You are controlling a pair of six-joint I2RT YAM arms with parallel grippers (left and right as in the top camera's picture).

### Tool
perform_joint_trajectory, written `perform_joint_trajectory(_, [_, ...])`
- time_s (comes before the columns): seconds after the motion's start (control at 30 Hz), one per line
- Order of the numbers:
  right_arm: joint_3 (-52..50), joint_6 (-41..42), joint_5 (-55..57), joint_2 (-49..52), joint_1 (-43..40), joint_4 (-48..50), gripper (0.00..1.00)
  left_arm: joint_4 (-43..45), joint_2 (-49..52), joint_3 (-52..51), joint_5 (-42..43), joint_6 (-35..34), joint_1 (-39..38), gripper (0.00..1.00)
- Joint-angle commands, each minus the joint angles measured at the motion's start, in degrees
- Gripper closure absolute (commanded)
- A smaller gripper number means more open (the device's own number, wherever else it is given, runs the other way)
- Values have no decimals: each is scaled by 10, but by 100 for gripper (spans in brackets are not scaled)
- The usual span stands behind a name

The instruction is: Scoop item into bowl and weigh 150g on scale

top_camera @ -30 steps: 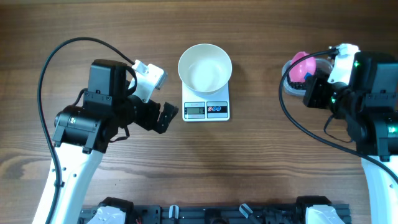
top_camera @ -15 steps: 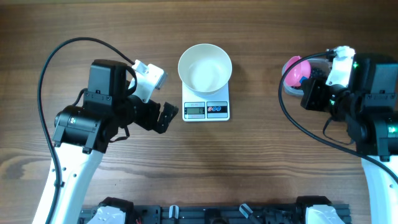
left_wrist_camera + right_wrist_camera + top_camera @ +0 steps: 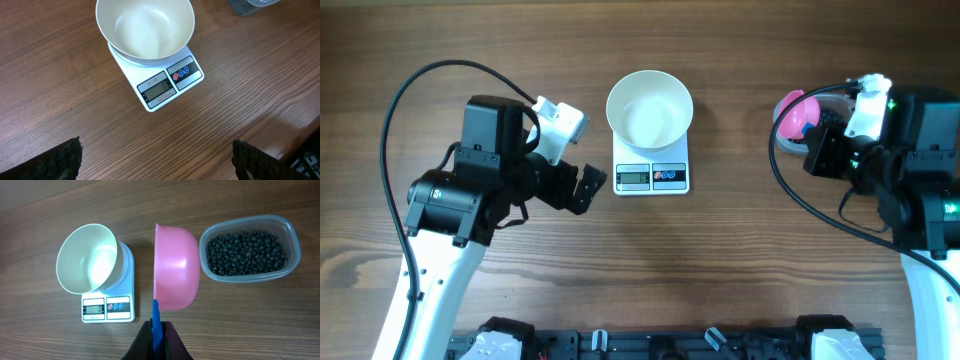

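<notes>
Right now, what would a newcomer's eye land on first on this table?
The bright pink scoop stands out most, pinched by its blue handle in the right fingers, near a clear tub of small black beads on the right side of the table. In the middle, an empty white bowl sits on a small white scale.

The overhead camera looks straight down from far, with the scale (image 3: 651, 165) a little above mid-view. The left wrist camera sits nearer, looking at a slant from the front left of the scale. The right wrist camera looks at a slant from right of the scale, past the pink scoop (image 3: 175, 267). All three share the scale and bowl (image 3: 650, 110); the tub (image 3: 295, 242) right of the scale is whole only there, with perhaps a corner in the left wrist view.
</notes>
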Motion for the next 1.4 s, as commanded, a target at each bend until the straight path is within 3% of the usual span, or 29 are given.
perform_joint_trajectory(0.0, [14, 7, 1, 5, -2, 1, 96, 0, -7, 10, 11, 11, -2, 0])
perform_joint_trajectory(1.37, [14, -53, 19, 5, -2, 25, 96, 0, -7, 10, 11, 11, -2, 0])
